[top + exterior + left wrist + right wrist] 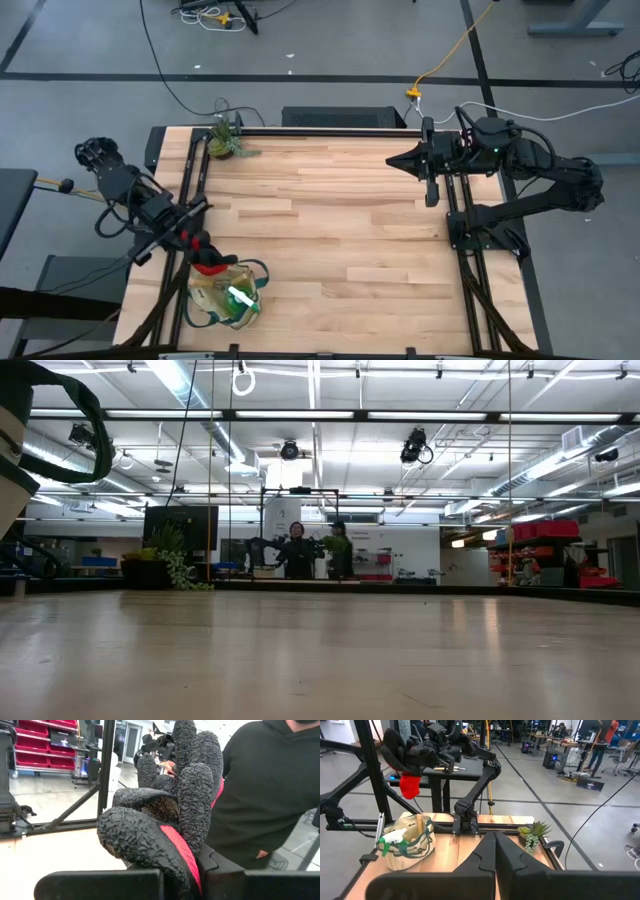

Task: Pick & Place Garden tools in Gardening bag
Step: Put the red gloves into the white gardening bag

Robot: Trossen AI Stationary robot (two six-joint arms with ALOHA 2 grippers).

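My left gripper (187, 238) clamps glove bundle (205, 256), held raised at bag's 11 o'clock for drop-in. Gardening bag (226, 296) open-mouthed below, tools inside. Right gripper (392, 160) shut, parked far side.

A small green potted plant (224, 139) stood at the far left corner of the wooden table (330, 230). A yellow cable (452, 48) ran across the grey floor beyond the far edge. A person in a dark hooded top (270, 790) stood beside the table.
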